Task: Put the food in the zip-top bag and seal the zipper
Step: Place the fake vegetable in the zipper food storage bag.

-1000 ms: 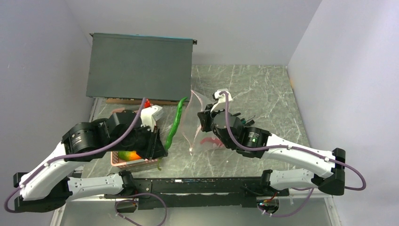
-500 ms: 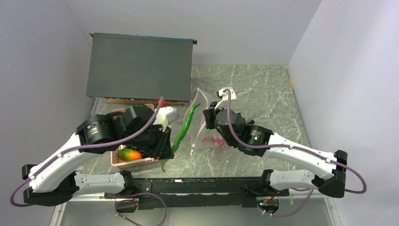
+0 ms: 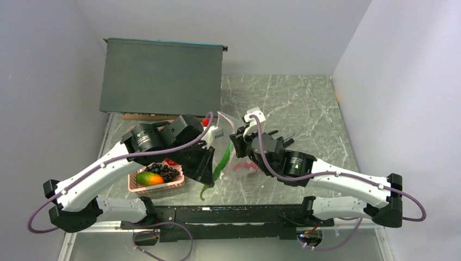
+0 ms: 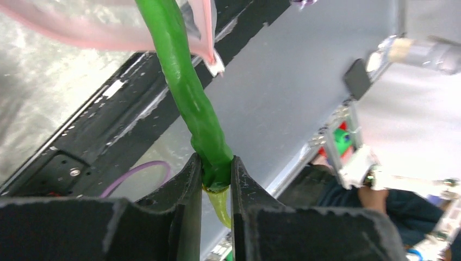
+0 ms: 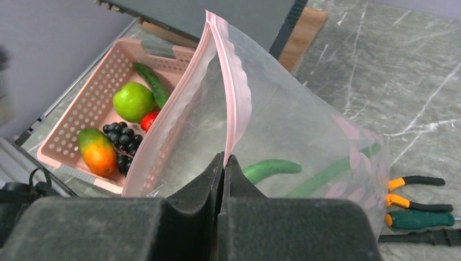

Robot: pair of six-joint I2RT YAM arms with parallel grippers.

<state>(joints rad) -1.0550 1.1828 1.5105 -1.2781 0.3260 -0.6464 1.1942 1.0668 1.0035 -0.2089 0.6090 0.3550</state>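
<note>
- The left hand [image 4: 216, 173] is clamped on the stalk end of a long green pod [image 4: 182, 81]. The pod's far end is pushed past the pink mouth edge of the zip-top bag [image 5: 293, 125].
- The right hand [image 5: 224, 163] is pinched tight on the zipper [image 5: 237, 95], and the bag is held up by that strip above the tabletop [image 5: 380, 54] with its mouth gaping.
- Green pod lengths are seen through the clear film — whether inside or behind cannot be told.
- Other food is lying in the pink basket [image 5: 103, 81]: green apple [image 5: 133, 100], mango [image 5: 95, 152], grape bunch [image 5: 122, 138].
- Bag, as judged: light, floppy, slippery film. Only the zipper strip looks stiff enough to be held, so a pinch there is preferred.
- Pod, as judged: light, smooth, probably slightly bendy. An end grip is suited to threading it in — though swing at the free tip is to be expected.
- The zipper is not yet sealed.
</note>
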